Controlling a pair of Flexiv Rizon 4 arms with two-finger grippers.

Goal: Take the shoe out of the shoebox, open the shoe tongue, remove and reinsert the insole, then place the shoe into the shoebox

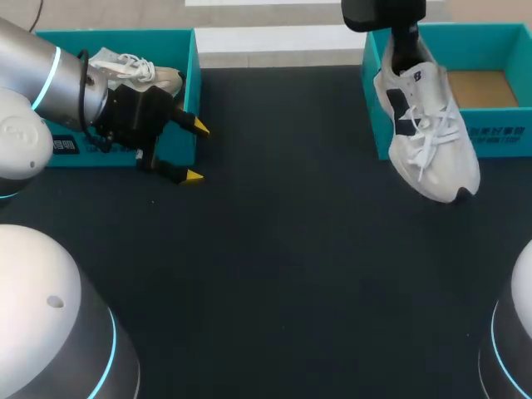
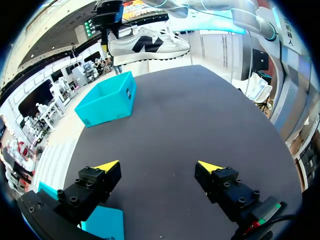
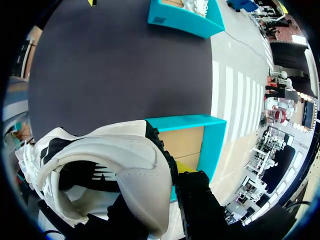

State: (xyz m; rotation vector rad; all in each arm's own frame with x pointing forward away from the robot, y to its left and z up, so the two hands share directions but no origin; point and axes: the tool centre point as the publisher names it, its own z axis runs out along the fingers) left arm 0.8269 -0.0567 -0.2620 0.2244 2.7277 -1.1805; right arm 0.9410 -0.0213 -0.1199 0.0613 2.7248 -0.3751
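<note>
A white sneaker (image 1: 428, 133) with black side marks hangs in the air over the front wall of the right teal shoebox (image 1: 499, 141), toe pointing toward me. My right gripper (image 1: 405, 46) is shut on its heel collar. The right wrist view shows the sneaker (image 3: 125, 160) filling the space beside my right gripper (image 3: 167, 187), with the shoebox (image 3: 210, 145) and its bare cardboard floor below. My left gripper (image 1: 196, 151) stands open and empty, well above the table by the left box. From the left wrist, past my left gripper (image 2: 159, 166), the held sneaker (image 2: 147, 46) shows above the far shoebox (image 2: 107, 100).
A second teal shoebox (image 1: 193, 75) stands at the back left with another white shoe (image 1: 137, 71) lying in it, right behind my left wrist. That box (image 3: 185, 17) also shows far off in the right wrist view. Dark table (image 1: 283, 249) stretches between the two boxes.
</note>
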